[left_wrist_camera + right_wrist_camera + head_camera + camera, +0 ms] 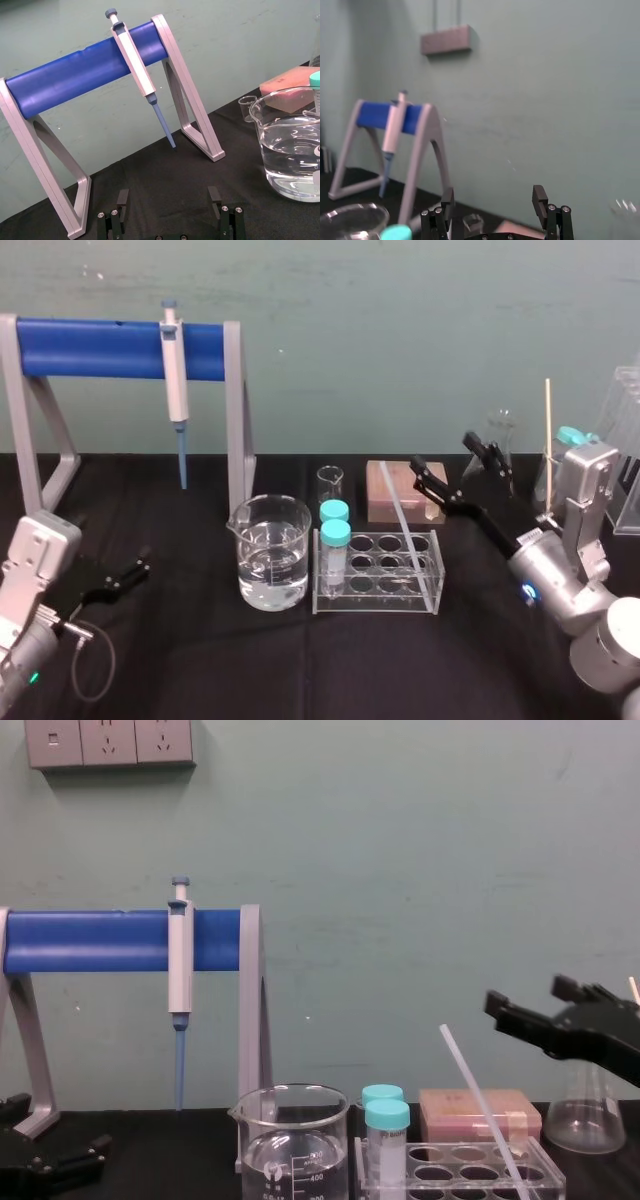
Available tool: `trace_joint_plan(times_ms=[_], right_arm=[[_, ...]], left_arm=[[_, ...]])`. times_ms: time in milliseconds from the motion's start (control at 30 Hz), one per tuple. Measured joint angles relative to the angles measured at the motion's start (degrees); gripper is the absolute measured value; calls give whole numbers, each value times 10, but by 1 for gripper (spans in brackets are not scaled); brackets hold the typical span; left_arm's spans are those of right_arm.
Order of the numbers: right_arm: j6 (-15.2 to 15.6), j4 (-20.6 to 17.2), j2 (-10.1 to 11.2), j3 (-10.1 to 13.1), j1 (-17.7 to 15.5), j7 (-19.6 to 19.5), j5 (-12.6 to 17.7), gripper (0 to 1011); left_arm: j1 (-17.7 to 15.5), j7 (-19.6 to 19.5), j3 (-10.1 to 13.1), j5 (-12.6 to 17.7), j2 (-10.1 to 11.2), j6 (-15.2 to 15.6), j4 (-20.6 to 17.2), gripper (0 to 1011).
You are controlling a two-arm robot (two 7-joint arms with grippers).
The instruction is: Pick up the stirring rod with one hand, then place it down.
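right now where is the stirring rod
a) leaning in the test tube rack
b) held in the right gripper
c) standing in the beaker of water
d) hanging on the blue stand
a: the stirring rod leans at a slant with its lower end in the clear test tube rack. The right gripper is open and apart from it, and the left gripper sits open low on the left.
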Motion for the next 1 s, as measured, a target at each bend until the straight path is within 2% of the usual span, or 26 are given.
trace_joint_plan(times_ms=[267, 400, 1000], right_arm=[[127, -38, 17, 12, -40, -57, -12, 1000], [154, -38, 19, 13, -45, -70, -17, 1000], [156, -37, 18, 14, -45, -74, -18, 1000]], left_arm=[[0, 0, 0, 0, 0, 0, 0, 1000], [0, 0, 0, 0, 0, 0, 0, 1000], [0, 0, 0, 0, 0, 0, 0, 1000]])
